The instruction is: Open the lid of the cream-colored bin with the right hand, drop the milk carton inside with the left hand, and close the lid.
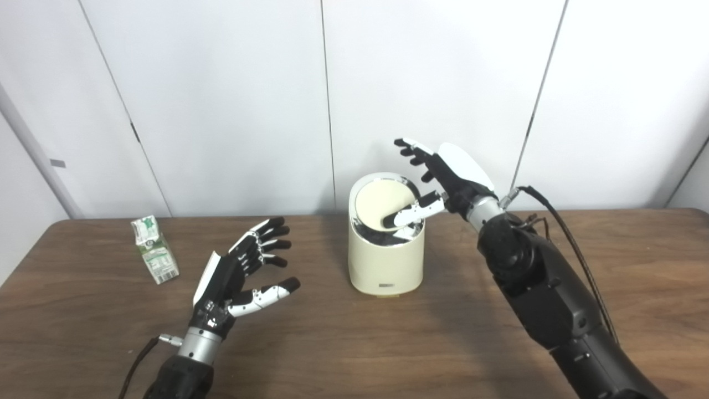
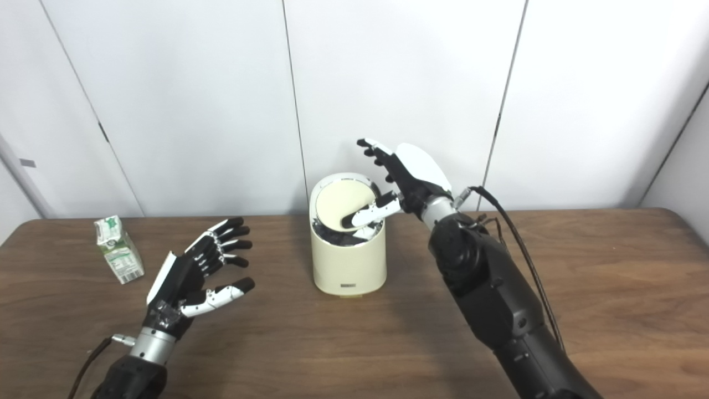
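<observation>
Left eye view: unreadable green-printed milk carton

Bare worktop lies between the left hand and the milk carton; the right hand crowds the bin's closed lid.

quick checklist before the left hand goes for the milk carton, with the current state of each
1. Lid tilted open: not yet, still closed.
2. Right hand on the lid: ok, thumb rests on it.
3. Left hand free: ok, fingers apart, holding nothing.
4. Milk carton upright on the table: ok, left of the left hand.
5. Opening wide enough for the carton: cannot tell.
6. Bin upright: ok.
</observation>
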Controlling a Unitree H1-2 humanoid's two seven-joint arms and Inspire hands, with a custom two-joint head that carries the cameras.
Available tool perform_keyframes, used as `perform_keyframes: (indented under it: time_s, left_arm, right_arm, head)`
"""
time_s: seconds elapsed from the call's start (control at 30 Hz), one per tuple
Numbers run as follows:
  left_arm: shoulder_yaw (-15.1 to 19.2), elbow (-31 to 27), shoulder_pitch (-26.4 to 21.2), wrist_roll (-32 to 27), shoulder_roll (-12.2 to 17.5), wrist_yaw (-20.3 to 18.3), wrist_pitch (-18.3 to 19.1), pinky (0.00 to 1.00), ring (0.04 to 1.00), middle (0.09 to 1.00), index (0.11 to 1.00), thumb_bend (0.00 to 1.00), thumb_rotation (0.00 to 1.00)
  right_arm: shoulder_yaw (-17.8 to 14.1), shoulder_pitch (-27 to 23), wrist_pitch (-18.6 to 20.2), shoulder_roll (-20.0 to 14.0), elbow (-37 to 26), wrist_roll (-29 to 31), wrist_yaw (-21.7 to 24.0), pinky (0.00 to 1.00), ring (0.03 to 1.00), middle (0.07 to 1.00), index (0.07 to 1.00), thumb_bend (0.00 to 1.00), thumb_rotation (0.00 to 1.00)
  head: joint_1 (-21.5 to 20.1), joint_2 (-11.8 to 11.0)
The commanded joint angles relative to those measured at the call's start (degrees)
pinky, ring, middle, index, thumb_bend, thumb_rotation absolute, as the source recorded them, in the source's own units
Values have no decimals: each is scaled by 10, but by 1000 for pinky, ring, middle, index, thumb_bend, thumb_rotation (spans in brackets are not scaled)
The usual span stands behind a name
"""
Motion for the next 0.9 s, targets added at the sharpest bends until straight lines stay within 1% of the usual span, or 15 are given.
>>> perform_keyframes:
  time_s: [0.0, 0.07, 0.13, 0.27, 0.37, 0.43, 0.47, 0.53, 0.57, 0.63, 0.73, 0.83, 0.87]
  left_arm:
    - [2, -26, -11, -2, 4, 5, -10, 635, 770, 833, 878, 724, 178]
    - [2, -28, -11, -2, 3, 5, -9, 638, 773, 835, 880, 718, 166]
    - [2, -29, -10, -1, 3, 5, -9, 639, 774, 836, 881, 717, 162]
    - [1, -29, -8, 4, 4, 8, -11, 634, 768, 835, 883, 717, 168]
    - [1, -32, -6, 3, 4, 9, -8, 630, 768, 834, 882, 724, 175]
    - [1, -35, -4, 2, 3, 9, -5, 636, 770, 836, 883, 728, 174]
    - [1, -35, -4, 2, 4, 9, -5, 637, 770, 836, 882, 729, 174]
    - [1, -35, -4, 2, 5, 9, -5, 634, 768, 834, 883, 731, 180]
    - [2, -35, -4, 5, 5, 11, -5, 634, 767, 834, 883, 732, 181]
    - [2, -34, -4, 3, 5, 11, -2, 640, 769, 834, 880, 733, 175]
    - [1, -32, -5, 1, 5, 9, -3, 640, 773, 836, 883, 729, 176]
    - [0, -28, -7, 0, 4, 8, -5, 639, 775, 839, 886, 721, 171]
    - [0, -26, -7, 2, 4, 9, -6, 639, 774, 838, 885, 723, 175]
  right_arm:
    - [20, -15, -6, -19, -9, -43, 0, 654, 827, 883, 913, 846, 207]
    - [35, -14, -4, -26, -15, -62, 6, 645, 808, 878, 910, 878, 172]
    - [44, -13, 3, -30, -22, -73, 16, 651, 814, 884, 909, 894, 144]
    - [67, -8, 8, -41, -33, -105, 29, 651, 821, 900, 906, 928, 132]
    - [72, -3, 8, -43, -38, -109, 33, 667, 828, 907, 896, 944, 137]
    - [68, -1, 13, -41, -41, -103, 39, 679, 835, 913, 904, 921, 155]
    - [62, 1, 14, -40, -45, -96, 40, 681, 836, 915, 906, 917, 158]
    - [53, 3, 10, -37, -49, -87, 37, 666, 828, 902, 904, 888, 205]
    - [45, 4, 8, -37, -53, -79, 37, 663, 827, 900, 903, 883, 213]
    - [29, 6, 4, -35, -58, -62, 36, 689, 833, 892, 904, 831, 282]
    - [3, 12, 5, -32, -73, -34, 34, 693, 837, 883, 897, 798, 308]
    - [-23, 25, 17, -34, -99, -12, 40, 683, 852, 895, 904, 729, 313]
    - [-30, 31, 14, -37, -106, -7, 37, 669, 846, 896, 905, 715, 316]
  head:
    - [0, 2]
    - [0, 4]
    - [0, 5]
    - [2, 6]
    - [2, 7]
    - [1, 7]
    - [2, 7]
    - [1, 7]
    - [1, 6]
    - [0, 6]
    - [3, 4]
    - [2, 1]
    - [3, -1]
